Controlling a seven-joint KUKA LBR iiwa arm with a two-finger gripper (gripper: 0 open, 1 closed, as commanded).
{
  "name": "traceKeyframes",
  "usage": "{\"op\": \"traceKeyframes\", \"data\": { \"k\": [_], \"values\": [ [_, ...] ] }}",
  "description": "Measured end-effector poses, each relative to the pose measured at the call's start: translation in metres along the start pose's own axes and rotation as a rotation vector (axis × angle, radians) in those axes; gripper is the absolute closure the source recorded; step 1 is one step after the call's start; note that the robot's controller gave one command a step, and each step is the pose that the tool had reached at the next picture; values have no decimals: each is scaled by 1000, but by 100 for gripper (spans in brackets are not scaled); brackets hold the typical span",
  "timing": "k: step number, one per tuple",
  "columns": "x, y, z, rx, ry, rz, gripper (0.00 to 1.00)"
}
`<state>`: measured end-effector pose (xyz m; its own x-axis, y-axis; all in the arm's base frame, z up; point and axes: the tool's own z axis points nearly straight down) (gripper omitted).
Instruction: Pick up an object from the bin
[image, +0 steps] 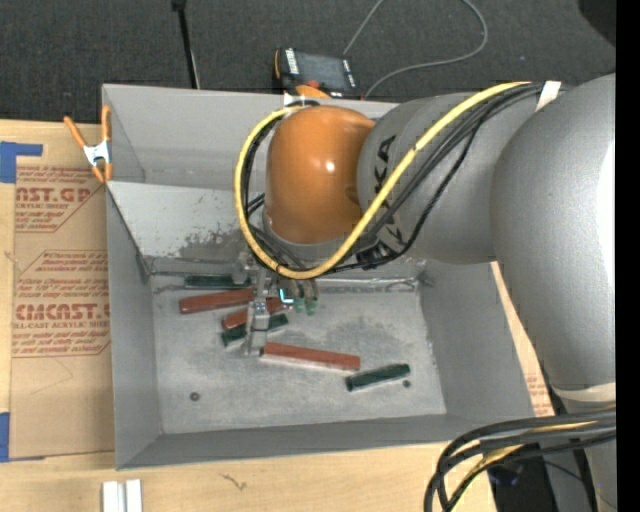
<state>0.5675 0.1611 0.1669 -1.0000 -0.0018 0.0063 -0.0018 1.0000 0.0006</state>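
Grey bin (300, 405) dusty, arm (450, 180) in from 3 o'clock. Gripper (260, 330) low at floor's 10 o'clock; open or clenched, can't tell. Short red-brown stick (237, 320) just beside, its 9 o'clock: likely light, stiff, thin. Pinch mid-length, across width.

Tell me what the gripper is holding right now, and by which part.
Cannot be told. The gripper is down among a short red-brown stick and a dark green stick; whether either is gripped is hidden.
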Motion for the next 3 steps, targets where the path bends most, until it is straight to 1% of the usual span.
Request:
{"op": "traceKeyframes", "data": {
  "k": [1,2,3],
  "values": [
    [-27,-57,99,0,-7,-70,0],
    [-33,-53,87,-5,-21,-73,100],
    [-7,-48,85,1,-12,-642,100]
  ]
}}
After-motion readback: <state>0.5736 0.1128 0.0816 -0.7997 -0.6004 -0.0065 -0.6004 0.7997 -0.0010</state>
